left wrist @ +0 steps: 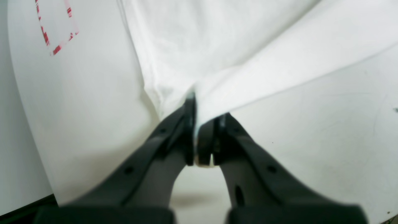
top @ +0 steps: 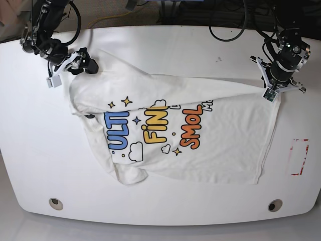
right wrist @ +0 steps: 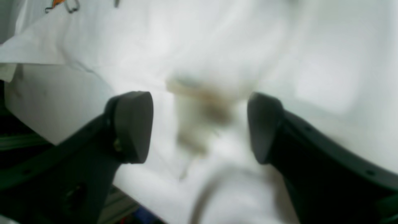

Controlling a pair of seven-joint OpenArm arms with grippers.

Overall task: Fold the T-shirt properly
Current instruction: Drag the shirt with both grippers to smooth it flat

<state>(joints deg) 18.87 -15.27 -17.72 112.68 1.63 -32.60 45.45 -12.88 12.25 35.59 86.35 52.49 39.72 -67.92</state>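
My left tool (left wrist: 196, 130) is clamped on a pinch of the shirt (left wrist: 217, 46); in the left wrist view white cloth runs out from between the two closed fingers (left wrist: 189, 124) and fans away over the tabletop (left wrist: 326, 124). In the base view this tool (top: 273, 89) sits at the shirt's (top: 215, 145) far right corner, near the tabletop's (top: 160, 45) back edge, and a taut fold runs from it across the upper part of the cloth.

My right tool (right wrist: 199, 124) is spread wide, its two pads (right wrist: 133, 124) well apart, with blurred white cloth (right wrist: 217, 46) below and between them. I cannot tell whether either pad touches the cloth. In the base view it (top: 83, 63) is at the shirt's far left corner, just beside the edge.

The shirt lies print up on the white tabletop, rumpled, the blue, yellow and orange letters (top: 150, 128) tilted across its middle, one sleeve bunched at the near left. A red-dashed rectangle (top: 299, 156) is marked on the tabletop to the right, apart from the cloth.
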